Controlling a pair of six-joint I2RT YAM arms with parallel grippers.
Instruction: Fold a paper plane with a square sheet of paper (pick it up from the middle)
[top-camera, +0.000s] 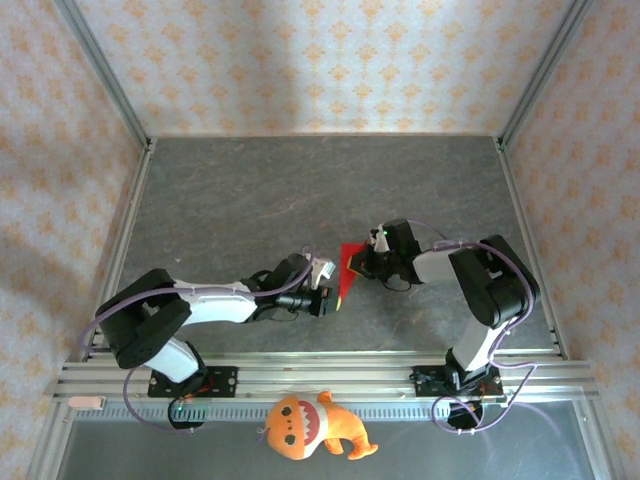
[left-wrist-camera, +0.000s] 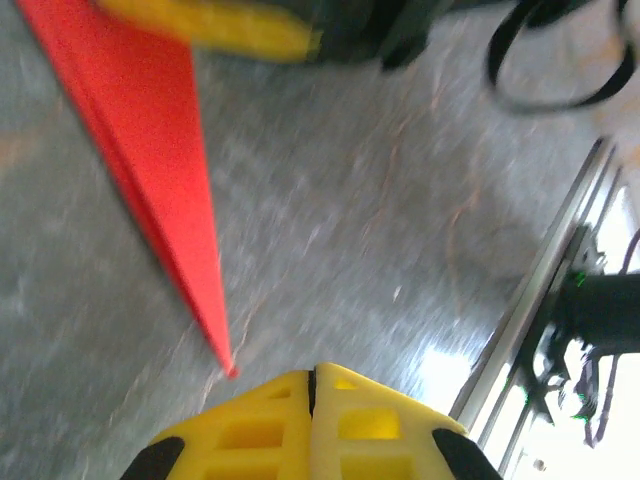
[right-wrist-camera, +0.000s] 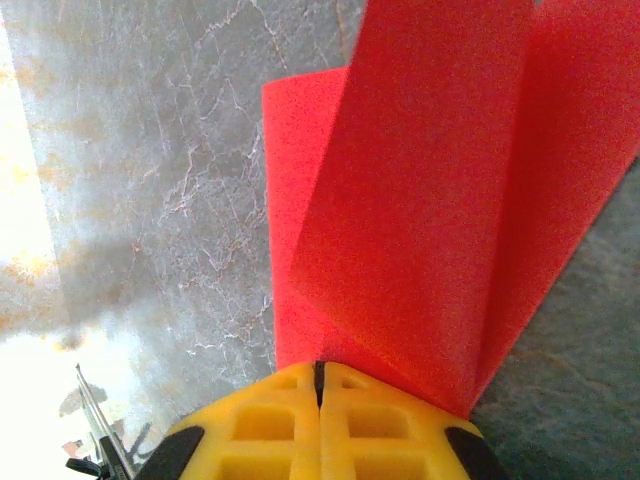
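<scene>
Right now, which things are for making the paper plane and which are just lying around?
For the job: folded red paper, pointed like a dart; right gripper, shut on it; left gripper, shut near its tip.
Lying about: orange plush toy with white teeth, by the front rail.

Overhead camera looks down; both close wrist cameras share the red paper (right-wrist-camera: 430, 200).
</scene>
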